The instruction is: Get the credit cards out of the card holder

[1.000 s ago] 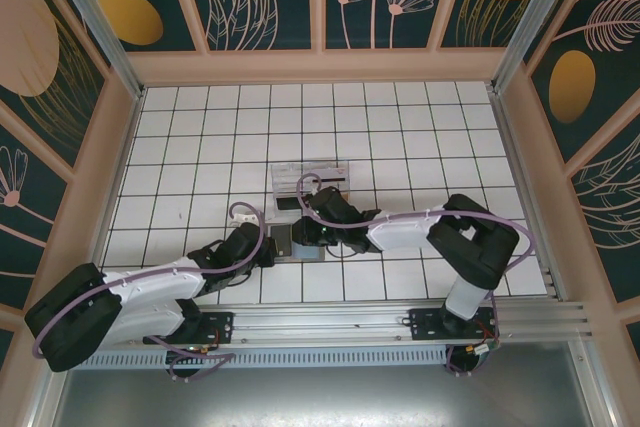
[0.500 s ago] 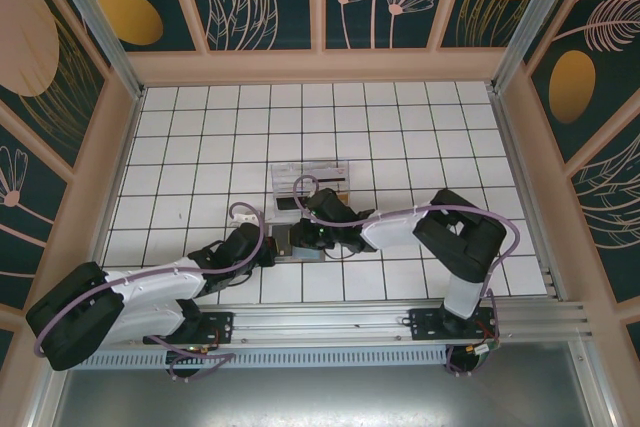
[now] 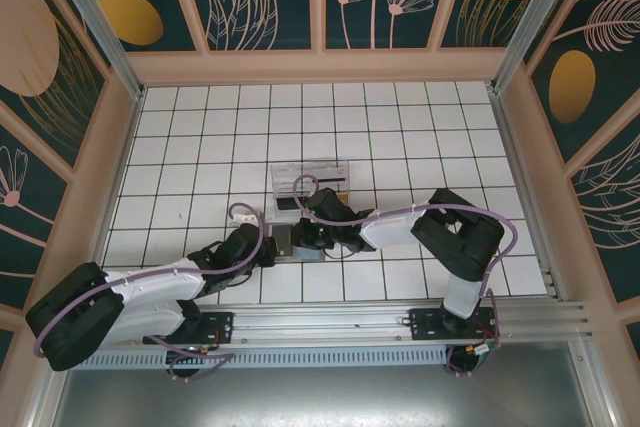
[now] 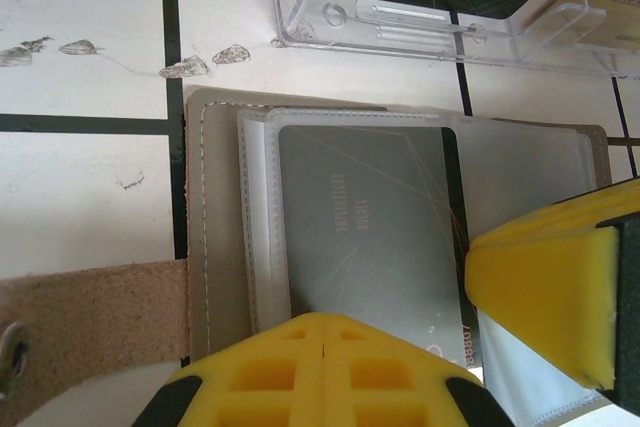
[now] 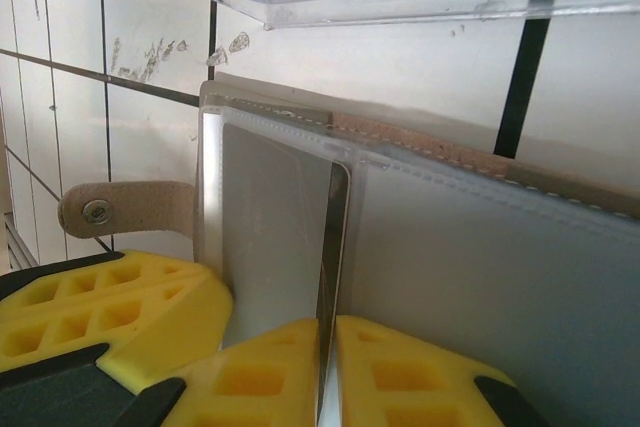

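Beside the clear tray [image 4: 440,22], the closed left gripper [image 4: 325,347] rests on the card holder [image 4: 215,197]; the right gripper [image 5: 325,347] is closing on a credit card [image 4: 360,217].

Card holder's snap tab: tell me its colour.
The tab is tan, best seen in the left wrist view.

Light falls bright and even from above in the top view. The white tiled table [image 3: 200,137] is sharp, with only soft, short shadows under the arms, and the metal strip [image 3: 300,387] along the bottom looks dull grey. In the left wrist view the clear tray [image 4: 440,17] glints at the top, the credit card [image 4: 370,217] carries a faint sheen over fine scratches, and the yellow pads [image 4: 260,377] at the bottom edge are out of focus. In the right wrist view the tiles at upper right wash out to near white.
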Available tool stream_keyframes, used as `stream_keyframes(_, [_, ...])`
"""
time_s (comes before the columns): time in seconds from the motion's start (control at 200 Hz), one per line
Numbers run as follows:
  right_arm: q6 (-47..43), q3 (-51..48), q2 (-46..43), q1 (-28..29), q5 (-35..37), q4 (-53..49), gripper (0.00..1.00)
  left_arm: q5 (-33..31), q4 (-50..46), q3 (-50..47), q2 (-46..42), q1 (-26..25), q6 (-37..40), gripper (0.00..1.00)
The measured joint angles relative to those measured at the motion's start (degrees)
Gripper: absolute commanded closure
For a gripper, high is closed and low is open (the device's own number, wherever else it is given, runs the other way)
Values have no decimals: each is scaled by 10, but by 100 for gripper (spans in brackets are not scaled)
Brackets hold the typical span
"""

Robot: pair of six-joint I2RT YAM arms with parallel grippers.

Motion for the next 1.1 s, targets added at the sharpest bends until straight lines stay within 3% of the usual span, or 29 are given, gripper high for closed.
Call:
stream_keyframes(0.37, [0, 1, 3, -2, -9, 3, 84, 4, 4, -3, -2, 0, 0, 96])
stream_keyframes(0.49, [-1, 2, 3, -3, -10, 3, 100, 4, 4, -4, -4, 0, 0, 96])
stream_keyframes(1.101, [-7, -34, -53, -34, -14, -6, 100, -11, -35, -11, -43, 0, -5, 96])
